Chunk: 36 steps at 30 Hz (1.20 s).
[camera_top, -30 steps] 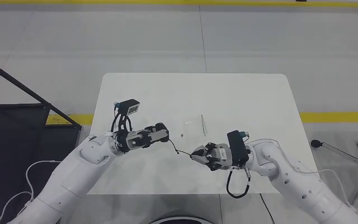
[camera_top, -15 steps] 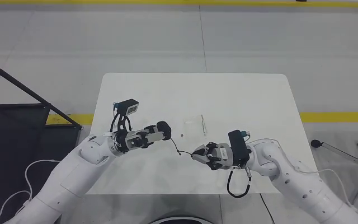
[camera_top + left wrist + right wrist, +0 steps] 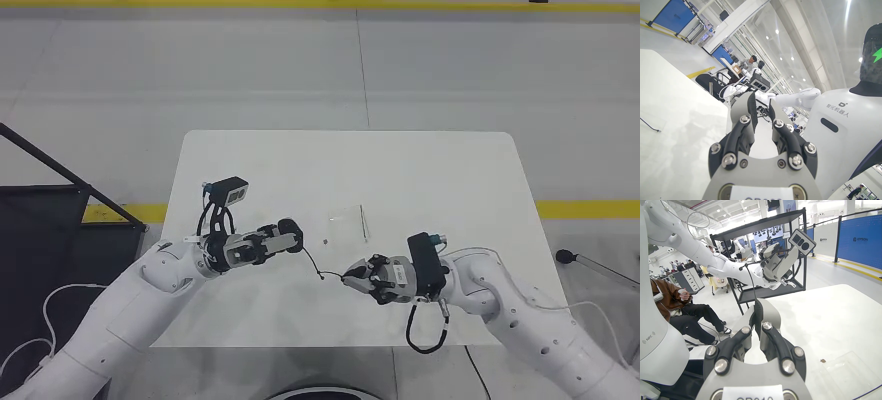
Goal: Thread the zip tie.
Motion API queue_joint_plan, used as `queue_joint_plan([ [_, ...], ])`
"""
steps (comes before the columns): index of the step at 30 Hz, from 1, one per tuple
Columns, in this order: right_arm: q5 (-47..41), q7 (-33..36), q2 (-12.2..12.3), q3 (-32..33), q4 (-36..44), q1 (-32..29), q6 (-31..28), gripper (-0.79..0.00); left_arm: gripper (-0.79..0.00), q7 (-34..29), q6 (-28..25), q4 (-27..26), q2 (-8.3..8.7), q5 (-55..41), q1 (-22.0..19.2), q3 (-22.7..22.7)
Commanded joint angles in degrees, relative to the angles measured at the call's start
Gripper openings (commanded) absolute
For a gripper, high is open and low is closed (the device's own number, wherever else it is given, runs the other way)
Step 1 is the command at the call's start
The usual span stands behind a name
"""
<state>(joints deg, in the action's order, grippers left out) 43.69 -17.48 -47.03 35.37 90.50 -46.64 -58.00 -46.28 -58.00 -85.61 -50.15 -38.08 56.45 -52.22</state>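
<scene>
A thin black zip tie (image 3: 312, 265) hangs in the air between my two grippers, high over the white table (image 3: 430, 180). My right gripper (image 3: 347, 274) is shut on one end of it. In the right wrist view the zip tie (image 3: 751, 283) rises from the closed right gripper (image 3: 756, 303) and runs on past a small head to the left gripper. The tie's far end reaches my left gripper's fingertips. The left gripper (image 3: 293, 238) faces the right one, and the left wrist view shows the left gripper (image 3: 762, 98) partly open with the tie's other end between its fingers.
A second thin tie (image 3: 363, 222) lies on a clear plastic bag (image 3: 345, 215) just beyond the grippers; its end (image 3: 650, 126) shows on the tabletop in the left wrist view. A small dark speck (image 3: 326, 240) lies beside the bag. The table's far edge is bare.
The left gripper stayed in place and opened a little wider. The right gripper has barely moved and has stayed shut on the tie.
</scene>
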Motion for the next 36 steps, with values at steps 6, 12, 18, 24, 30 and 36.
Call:
queue_joint_plan([
  [6, 0.2, 0.4, 0.0, -0.3, 0.1, 0.2, 0.0, -0.785, -0.551, 0.0, 0.0, 0.0, 0.09, -0.2, -0.1, 0.0],
  [12, -0.1, 0.8, 0.0, -0.6, 0.0, 0.5, 0.0, -0.785, -0.613, 0.0, 0.0, 0.0, 0.15, -0.3, -0.1, 0.2],
  [18, -0.4, 1.0, -0.1, -0.8, -0.1, 0.6, 0.0, -0.785, -0.785, 0.0, 0.0, 0.1, 0.17, -0.3, -0.2, 0.2],
  [24, -0.5, 0.7, 0.0, -0.7, -0.2, 0.6, 0.0, -0.785, -0.785, 0.0, 0.0, 0.3, 0.17, -0.3, -0.1, 0.1],
  [30, 1.5, -3.2, 0.9, 1.3, 0.3, -0.9, 0.0, -0.785, -0.785, 0.0, 0.0, 0.5, 0.28, -0.9, 0.3, -1.0],
  [36, 5.4, -7.8, 2.5, 3.4, 2.2, -3.5, 0.0, -0.785, -0.785, 0.0, 0.0, 0.2, 0.48, -1.1, 1.2, -2.3],
])
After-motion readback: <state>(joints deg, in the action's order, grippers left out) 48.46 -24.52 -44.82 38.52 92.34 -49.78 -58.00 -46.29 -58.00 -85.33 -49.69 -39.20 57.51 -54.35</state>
